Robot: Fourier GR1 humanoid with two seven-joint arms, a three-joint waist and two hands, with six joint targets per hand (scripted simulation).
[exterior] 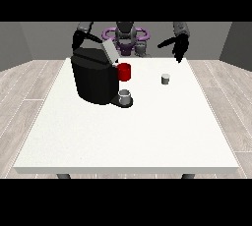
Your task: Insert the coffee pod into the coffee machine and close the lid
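A black coffee machine [93, 78] stands on the white table [128, 131] at the left of the middle, its grey lid [109, 50] tilted up. A small grey cup [126, 96] sits on its drip base. The small grey coffee pod [166, 78] stands upright on the table to the right of the machine. Above and behind the pod, the hand at the view's right [178, 47] hangs with fingers relaxed and holds nothing. The hand at the view's left [78, 40] is behind the machine's top, partly hidden.
A red pod holder juts from the machine's right side. The table's front half holds nothing but bare white surface. Wooden floor surrounds the table.
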